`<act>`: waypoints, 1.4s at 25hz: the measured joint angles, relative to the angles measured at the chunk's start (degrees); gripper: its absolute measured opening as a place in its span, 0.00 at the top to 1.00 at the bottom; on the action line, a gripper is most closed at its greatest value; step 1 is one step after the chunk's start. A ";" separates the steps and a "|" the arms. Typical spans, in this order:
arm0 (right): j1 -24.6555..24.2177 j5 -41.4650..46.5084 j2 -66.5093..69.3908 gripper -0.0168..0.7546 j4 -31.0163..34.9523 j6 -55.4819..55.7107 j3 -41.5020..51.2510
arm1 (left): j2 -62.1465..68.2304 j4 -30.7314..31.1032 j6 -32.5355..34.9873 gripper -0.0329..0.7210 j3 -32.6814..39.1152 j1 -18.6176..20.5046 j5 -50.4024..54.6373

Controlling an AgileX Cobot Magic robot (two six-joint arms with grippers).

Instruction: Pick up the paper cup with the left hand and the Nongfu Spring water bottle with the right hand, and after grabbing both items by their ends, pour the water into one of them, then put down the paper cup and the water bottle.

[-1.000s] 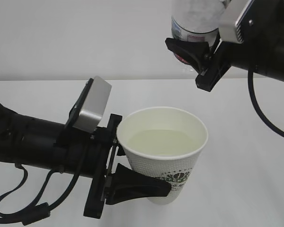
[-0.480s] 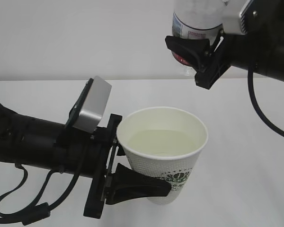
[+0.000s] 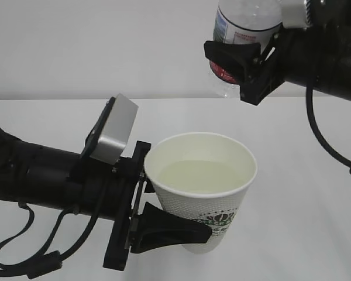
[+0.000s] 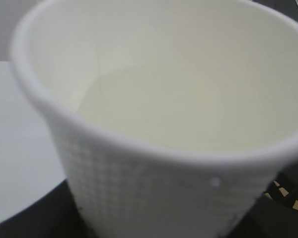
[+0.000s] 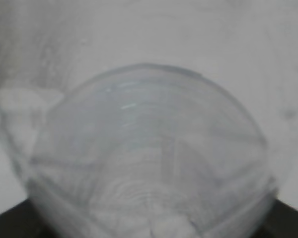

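Since the earlier frames: bottle tipped back; cup unmoved.

Right hand (image 3: 248, 61) holds the Nongfu Spring water bottle (image 3: 243, 26) at upper right, its fingers clamped around the labelled body, neck pointing down-left above and beyond the paper cup (image 3: 202, 193). Left hand (image 3: 158, 222) remains closed around the cup's lower wall, holding it upright above the white table (image 3: 304, 193). Water (image 3: 196, 175) fills the cup roughly halfway, faintly yellowish, surface level. Bottle contents cannot be determined.
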 joint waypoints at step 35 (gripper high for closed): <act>0.00 7.47 0.00 0.34 0.29 5.59 0.00 | 0.00 0.00 0.00 0.35 0.00 0.00 0.00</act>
